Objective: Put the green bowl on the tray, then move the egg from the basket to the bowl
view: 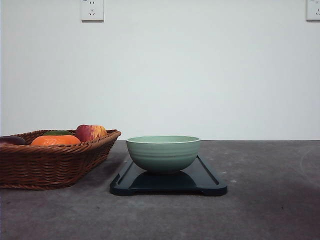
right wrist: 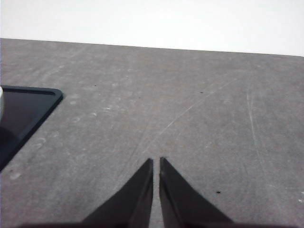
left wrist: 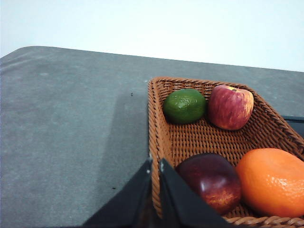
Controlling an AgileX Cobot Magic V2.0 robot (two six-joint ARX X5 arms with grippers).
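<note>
A: Pale sage-green ceramic bowl (view: pixel 163 152) sits on the glossy dark rectangular tray (view: pixel 210 181). Egg not visible in the brown woven wicker basket (left wrist: pixel 199 137) at left

B: Left tool (left wrist: pixel 156 164) closed, empty, at the basket's near rim; right tool (right wrist: pixel 156 162) closed over counter (right wrist: pixel 190 118). Open left, search among the fruit first

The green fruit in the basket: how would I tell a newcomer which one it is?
Start at the brown wicker basket left of the tray. In the left wrist view, the green fruit sits in a far corner beside the red-yellow apple. It is the only green piece; the others are red, dark red and orange.
</note>
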